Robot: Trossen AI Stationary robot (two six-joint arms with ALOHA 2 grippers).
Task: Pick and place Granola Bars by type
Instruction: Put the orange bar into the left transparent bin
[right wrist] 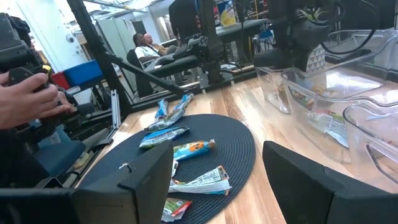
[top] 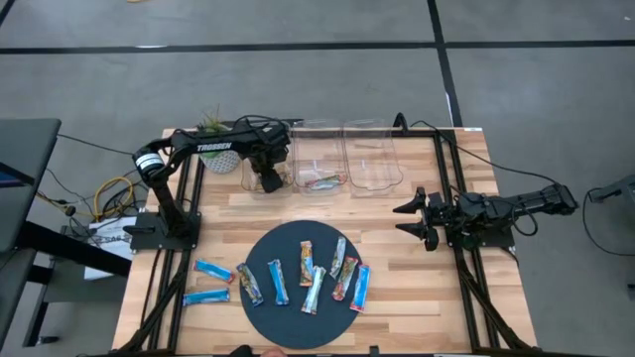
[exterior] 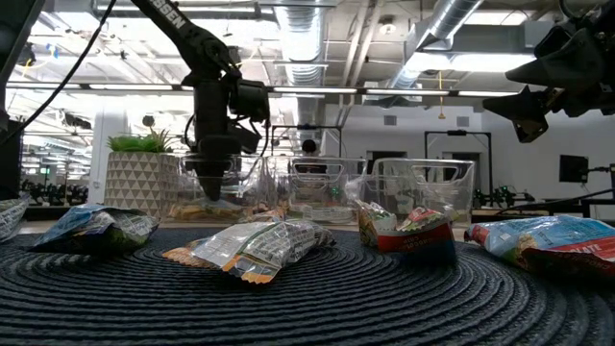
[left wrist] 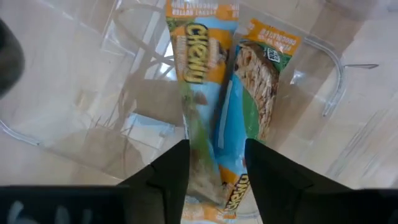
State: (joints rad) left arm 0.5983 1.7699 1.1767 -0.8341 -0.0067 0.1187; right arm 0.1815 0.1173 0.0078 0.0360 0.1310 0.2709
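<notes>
High view — left claw (top: 268, 180) inside bin (top: 260, 129); walls close

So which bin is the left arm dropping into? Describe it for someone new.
Three clear bins stand in a row along the table's far edge. It is the one nearest the potted plant, under the left gripper. It alone holds orange-and-green Chewy bars.

Granola bar (left wrist: 211, 118) ends cut off

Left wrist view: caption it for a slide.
Left gripper, fingers apart, above two multicoloured granola bars lying in a clear bin.
</notes>
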